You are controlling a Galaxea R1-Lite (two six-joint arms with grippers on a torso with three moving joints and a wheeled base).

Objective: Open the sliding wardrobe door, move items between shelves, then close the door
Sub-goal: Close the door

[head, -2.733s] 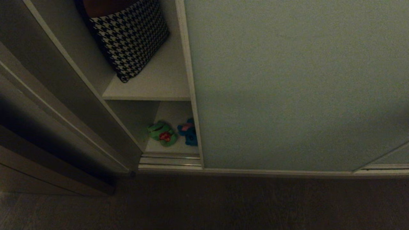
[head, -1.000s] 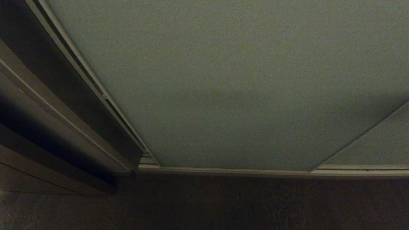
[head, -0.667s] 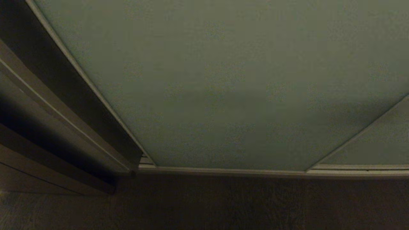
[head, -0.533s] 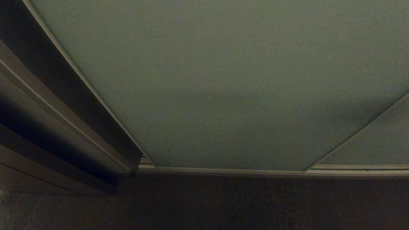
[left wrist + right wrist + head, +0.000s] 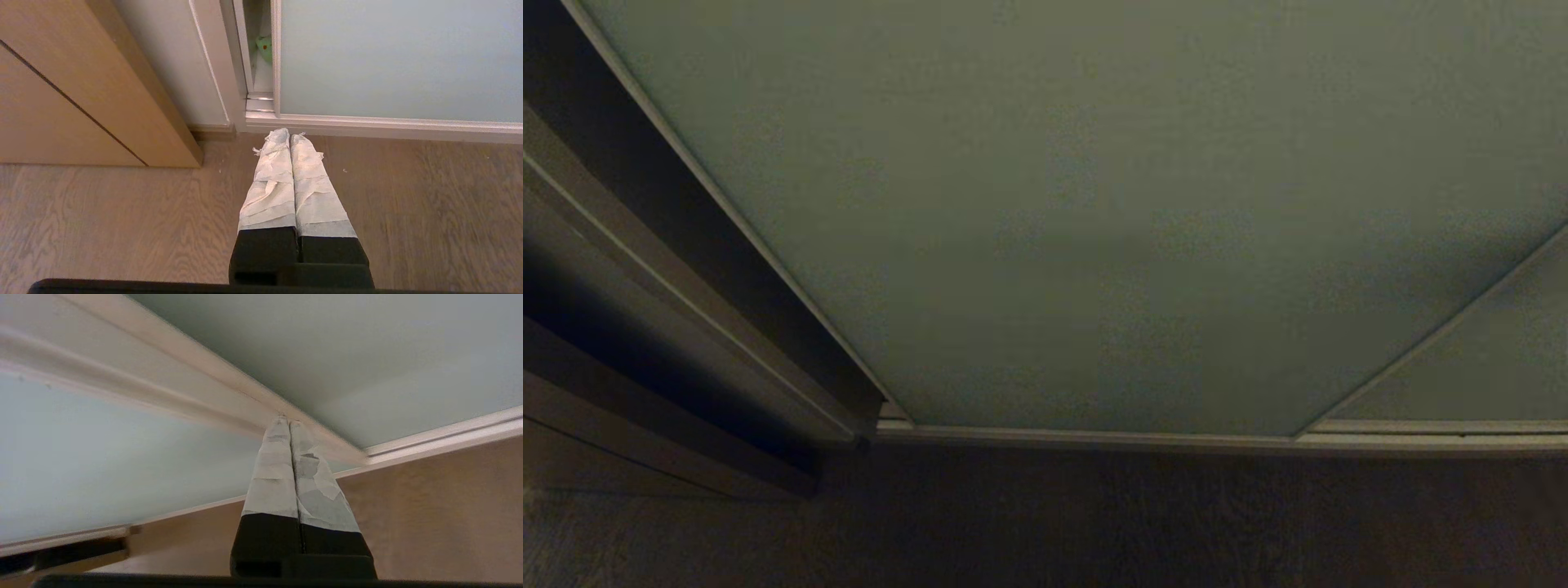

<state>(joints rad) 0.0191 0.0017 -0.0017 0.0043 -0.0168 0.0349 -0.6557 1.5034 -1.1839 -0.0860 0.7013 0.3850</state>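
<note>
The right gripper [image 5: 286,421], its taped fingers pressed together on nothing, met the upright frame edge of the sliding wardrobe door [image 5: 327,347] tip-first, while the closed left gripper [image 5: 289,134] hung low, well apart.

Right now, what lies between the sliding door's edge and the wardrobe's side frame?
Left wrist view: a narrow open gap between sliding door and side frame, with the green plush toy showing inside.

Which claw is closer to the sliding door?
Right. The right claw is at the frame edge of the sliding door; the left claw hangs over the floor, short of it.
</note>
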